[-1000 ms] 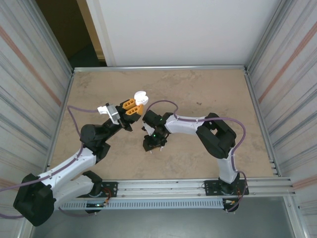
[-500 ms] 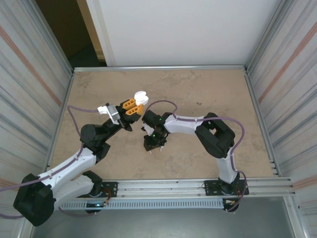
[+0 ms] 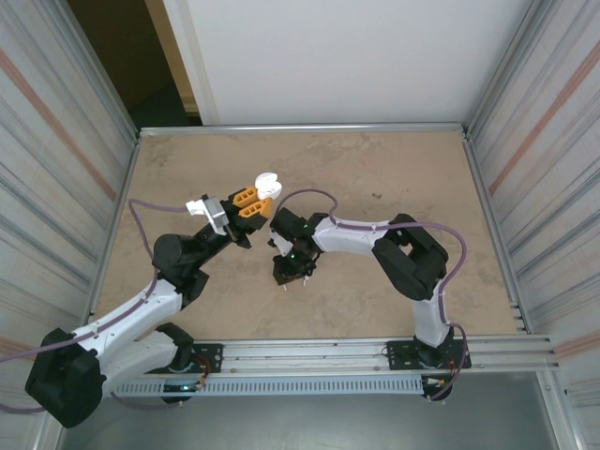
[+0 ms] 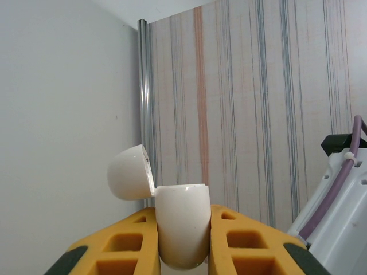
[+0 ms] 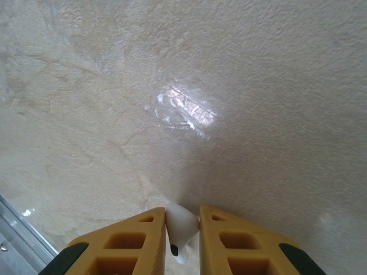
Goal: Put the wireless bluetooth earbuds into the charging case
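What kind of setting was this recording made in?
Probably a small enclosed robot test booth, not a home: a beige tabletop fenced by striped panel walls on metal framing, with two arms bolted to a rail at its near edge.

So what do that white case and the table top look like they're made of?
The case is probably plastic: smooth, soft sheen, rounded hinged lid. The table top looks like beige veined stone, semi-gloss by the glare patch; it could be laminate.
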You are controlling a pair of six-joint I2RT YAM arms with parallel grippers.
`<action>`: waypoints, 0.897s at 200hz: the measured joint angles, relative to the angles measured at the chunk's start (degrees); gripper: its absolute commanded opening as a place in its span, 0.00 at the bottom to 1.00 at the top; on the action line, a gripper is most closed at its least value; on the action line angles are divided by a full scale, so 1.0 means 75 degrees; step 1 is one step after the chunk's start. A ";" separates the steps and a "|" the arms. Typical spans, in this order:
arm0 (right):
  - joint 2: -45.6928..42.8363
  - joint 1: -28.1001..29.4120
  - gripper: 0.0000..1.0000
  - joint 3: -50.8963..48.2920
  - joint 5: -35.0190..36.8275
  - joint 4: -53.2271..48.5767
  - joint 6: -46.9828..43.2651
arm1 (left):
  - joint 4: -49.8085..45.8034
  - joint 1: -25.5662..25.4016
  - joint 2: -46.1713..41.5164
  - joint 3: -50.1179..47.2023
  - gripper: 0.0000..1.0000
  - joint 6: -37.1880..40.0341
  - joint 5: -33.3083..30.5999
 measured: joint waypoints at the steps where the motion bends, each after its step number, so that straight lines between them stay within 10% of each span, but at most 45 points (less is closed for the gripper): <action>1: -0.0012 -0.0003 0.19 -0.0009 0.0000 0.0003 0.0000 | 0.0000 0.0000 0.0000 0.0000 0.00 0.0000 -0.0003; 179: -0.5047 -0.2203 0.18 -0.1524 -0.0697 0.0632 -0.0356 | 0.0242 0.0000 0.0545 0.0003 0.00 -0.0058 0.0003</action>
